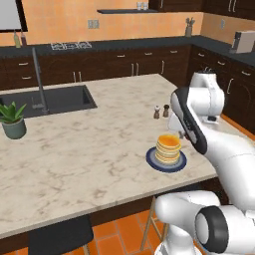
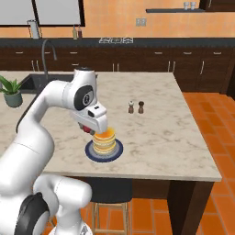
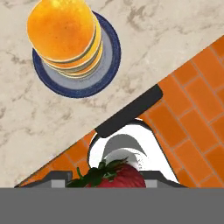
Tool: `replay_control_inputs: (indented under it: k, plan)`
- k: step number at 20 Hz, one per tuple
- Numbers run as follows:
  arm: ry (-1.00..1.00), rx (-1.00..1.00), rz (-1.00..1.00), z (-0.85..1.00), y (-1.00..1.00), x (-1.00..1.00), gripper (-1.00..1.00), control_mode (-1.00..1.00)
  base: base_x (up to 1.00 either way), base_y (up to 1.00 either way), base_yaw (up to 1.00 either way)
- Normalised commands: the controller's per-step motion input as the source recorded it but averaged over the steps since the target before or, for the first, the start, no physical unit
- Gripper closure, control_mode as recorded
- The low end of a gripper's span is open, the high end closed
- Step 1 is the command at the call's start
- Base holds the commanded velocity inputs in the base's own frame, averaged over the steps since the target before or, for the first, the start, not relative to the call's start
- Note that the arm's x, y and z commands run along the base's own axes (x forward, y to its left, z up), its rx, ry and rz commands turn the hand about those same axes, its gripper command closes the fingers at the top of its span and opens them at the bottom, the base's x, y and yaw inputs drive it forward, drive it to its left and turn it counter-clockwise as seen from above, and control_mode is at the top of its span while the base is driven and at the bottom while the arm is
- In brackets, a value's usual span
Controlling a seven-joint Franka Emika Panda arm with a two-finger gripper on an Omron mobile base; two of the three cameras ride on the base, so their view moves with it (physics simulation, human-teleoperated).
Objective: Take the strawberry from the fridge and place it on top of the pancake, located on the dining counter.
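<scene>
No readable writing anywhere. Claw (image 3: 111, 186) clenched on strawberry (image 3: 117, 178), near pancake (image 3: 63, 33) on blue plate (image 3: 103, 74), on tabletop (image 1: 89, 149).

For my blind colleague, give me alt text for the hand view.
A red strawberry with green leaves sits held at the bottom edge. Above it, a stack of golden pancakes on a blue plate rests on a beige marbled counter beside orange floor tiles.
</scene>
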Motion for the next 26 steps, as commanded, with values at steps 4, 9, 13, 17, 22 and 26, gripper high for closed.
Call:
replay_control_inputs:
  k: [4,9,13,17,22,26]
  plan:
    - [0.07,0.00,-0.07,-0.29,0.00,0.50,1.00,-1.00,0.00,0.00,0.00]
    - [0.05,0.00,-0.09,-0.30,0.00,0.56,1.00,-1.00,0.00,0.00,0.00]
    - [0.04,0.00,-0.09,-0.24,0.00,0.55,1.00,-1.00,0.00,0.00,0.00]
    - [0.01,0.00,-0.09,-0.32,0.00,0.51,1.00,-1.00,0.00,0.00,0.00]
    - [0.01,0.00,-0.07,-0.33,0.00,0.56,1.00,-1.00,0.00,0.00,0.00]
    - [0.02,0.00,-0.05,-0.26,0.00,0.51,1.00,-1.00,0.00,0.00,0.00]
